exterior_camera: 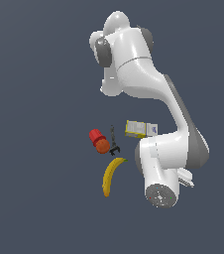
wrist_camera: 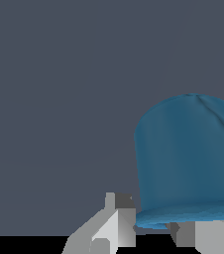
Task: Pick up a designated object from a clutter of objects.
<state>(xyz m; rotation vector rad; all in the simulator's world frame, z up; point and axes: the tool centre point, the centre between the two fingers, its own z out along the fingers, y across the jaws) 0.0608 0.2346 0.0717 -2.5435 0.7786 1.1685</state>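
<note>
The blue cup (wrist_camera: 188,158) is side-on in the right half of the wrist view, its rim at the bottom by the fingers. My gripper (wrist_camera: 152,230) has one fingertip (wrist_camera: 119,216) outside the cup's wall and the other (wrist_camera: 198,238) on its inner side. The jaws stand close together with the rim's edge pinched between them. In the exterior view the arm (exterior_camera: 163,154) hides both cup and gripper. The rest of the clutter lies at that view's left of the arm: red cup (exterior_camera: 95,135), orange ball (exterior_camera: 102,145), black clamp (exterior_camera: 113,144), banana (exterior_camera: 110,174).
A yellow-and-white box (exterior_camera: 140,129) lies just behind the arm's lower link. The clutter rests on a plain dark grey floor (exterior_camera: 34,198). The arm's base and upper links (exterior_camera: 129,64) stand at the back.
</note>
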